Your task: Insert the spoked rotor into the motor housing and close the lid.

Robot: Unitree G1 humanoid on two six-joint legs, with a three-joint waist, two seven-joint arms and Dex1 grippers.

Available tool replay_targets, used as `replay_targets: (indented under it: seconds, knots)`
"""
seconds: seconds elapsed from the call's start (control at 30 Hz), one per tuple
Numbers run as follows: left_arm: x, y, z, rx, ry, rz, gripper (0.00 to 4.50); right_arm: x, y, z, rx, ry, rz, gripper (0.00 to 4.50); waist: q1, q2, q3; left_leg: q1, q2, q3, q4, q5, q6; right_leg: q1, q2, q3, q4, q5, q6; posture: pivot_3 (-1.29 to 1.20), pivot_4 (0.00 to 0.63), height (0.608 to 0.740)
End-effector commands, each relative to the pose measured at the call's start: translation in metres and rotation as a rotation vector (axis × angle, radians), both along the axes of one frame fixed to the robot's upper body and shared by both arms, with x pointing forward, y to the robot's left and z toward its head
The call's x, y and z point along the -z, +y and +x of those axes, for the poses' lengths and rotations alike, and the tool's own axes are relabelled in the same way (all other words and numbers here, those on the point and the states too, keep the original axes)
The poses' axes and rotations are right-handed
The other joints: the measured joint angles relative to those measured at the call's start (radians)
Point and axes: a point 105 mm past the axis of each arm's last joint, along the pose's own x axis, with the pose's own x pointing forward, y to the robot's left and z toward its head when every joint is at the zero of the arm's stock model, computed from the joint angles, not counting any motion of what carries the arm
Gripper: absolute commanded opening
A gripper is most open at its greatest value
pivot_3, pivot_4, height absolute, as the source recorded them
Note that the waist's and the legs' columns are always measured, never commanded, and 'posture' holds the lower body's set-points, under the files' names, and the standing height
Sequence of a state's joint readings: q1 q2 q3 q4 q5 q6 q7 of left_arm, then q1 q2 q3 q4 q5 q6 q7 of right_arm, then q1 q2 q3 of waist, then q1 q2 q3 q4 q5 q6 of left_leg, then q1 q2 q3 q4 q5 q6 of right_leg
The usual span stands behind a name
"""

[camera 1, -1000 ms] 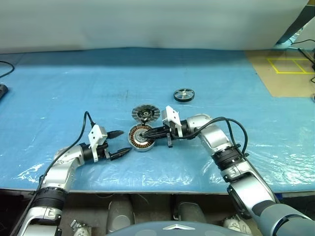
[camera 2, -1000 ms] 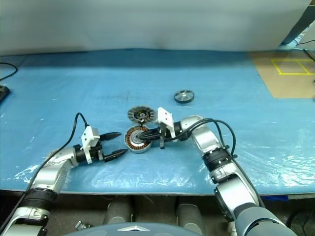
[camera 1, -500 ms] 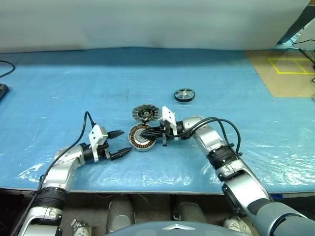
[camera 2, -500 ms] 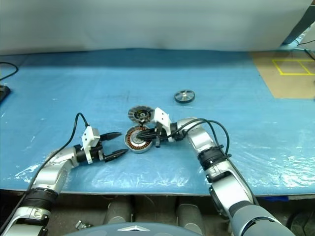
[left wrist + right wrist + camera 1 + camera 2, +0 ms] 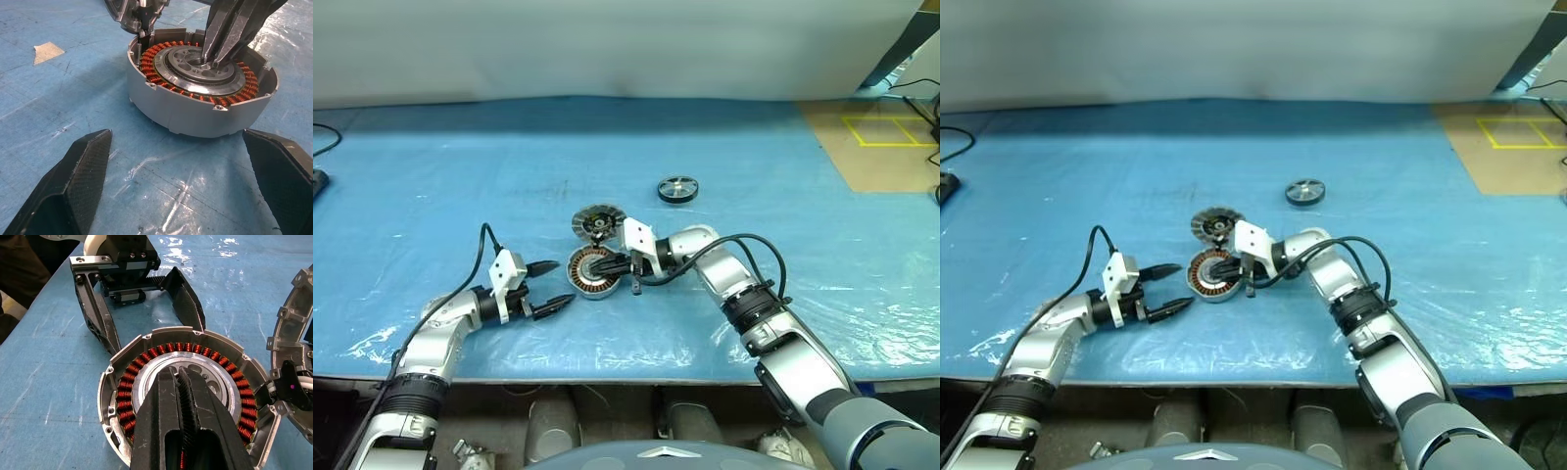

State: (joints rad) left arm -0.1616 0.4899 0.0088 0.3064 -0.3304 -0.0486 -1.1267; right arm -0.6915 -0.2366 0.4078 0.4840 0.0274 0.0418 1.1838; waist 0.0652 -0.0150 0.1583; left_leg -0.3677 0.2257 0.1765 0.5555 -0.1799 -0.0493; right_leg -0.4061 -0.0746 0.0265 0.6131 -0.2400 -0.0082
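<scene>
Copper-wound round motor housing [image 5: 183,391] under the right pincer [image 5: 178,377], pressed together; left pincer [image 5: 553,286] apart.

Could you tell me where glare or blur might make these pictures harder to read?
Left eye view: the blue table cover shows white sheen along its creased near edge. Left wrist view: bright glare patches on the cover beside the motor housing; the left gripper fingers look soft up close. Right wrist view: the shut right gripper blocks the housing's hub.

Silver arms with black joint rings and looping black cables; white wrist brackets carry each black-fingered end effector [image 5: 551,286].
</scene>
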Motion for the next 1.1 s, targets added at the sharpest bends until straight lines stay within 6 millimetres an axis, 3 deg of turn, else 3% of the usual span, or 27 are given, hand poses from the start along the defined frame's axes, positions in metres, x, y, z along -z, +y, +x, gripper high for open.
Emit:
replay_targets:
  seconds: [0.03, 0.17, 0.43, 0.93, 1.1]
  knots:
    - [0.000, 0.000, -0.001, 0.004, -0.010, 0.002, 4.50, 0.026, -0.013, 0.001, 0.033, 0.004, -0.141, 0.12, 0.000, 0.000, 0.000, 0.000, 0.000, 0.000, 0.000, 0.000, 0.000, 0.000, 0.000, 0.000, 0.000, 0.000, 0.000, 0.00, 0.150, 0.740]
    - [0.000, -0.001, -0.001, 0.003, -0.009, 0.001, 4.50, 0.027, -0.019, 0.001, 0.030, -0.024, -0.164, 0.12, 0.001, 0.001, 0.000, 0.000, 0.000, 0.000, 0.000, 0.000, 0.000, 0.000, 0.000, 0.000, 0.000, 0.000, 0.000, 0.00, 0.150, 0.740]
    - [0.000, -0.004, -0.001, 0.014, -0.006, -0.002, 4.50, 0.007, -0.024, 0.006, 0.050, -0.114, -0.122, 0.12, 0.006, 0.001, 0.000, -0.001, -0.001, 0.000, 0.000, 0.000, 0.000, 0.000, -0.001, 0.000, -0.001, 0.000, 0.000, 0.00, 0.150, 0.740]
    - [-0.001, -0.005, 0.001, 0.013, -0.008, -0.001, 4.50, 0.000, -0.022, -0.003, 0.025, -0.075, -0.085, 0.12, 0.006, 0.001, 0.000, -0.003, -0.001, 0.000, -0.002, 0.000, 0.000, 0.000, 0.000, -0.001, -0.005, 0.000, 0.000, 0.00, 0.150, 0.740]
    - [-0.001, -0.005, 0.001, 0.012, -0.009, -0.002, 4.50, -0.012, -0.018, 0.001, 0.046, -0.049, -0.032, 0.12, 0.006, 0.001, 0.000, -0.003, -0.001, 0.000, -0.003, 0.000, 0.000, 0.000, -0.001, -0.001, -0.005, 0.000, 0.000, 0.00, 0.150, 0.740]
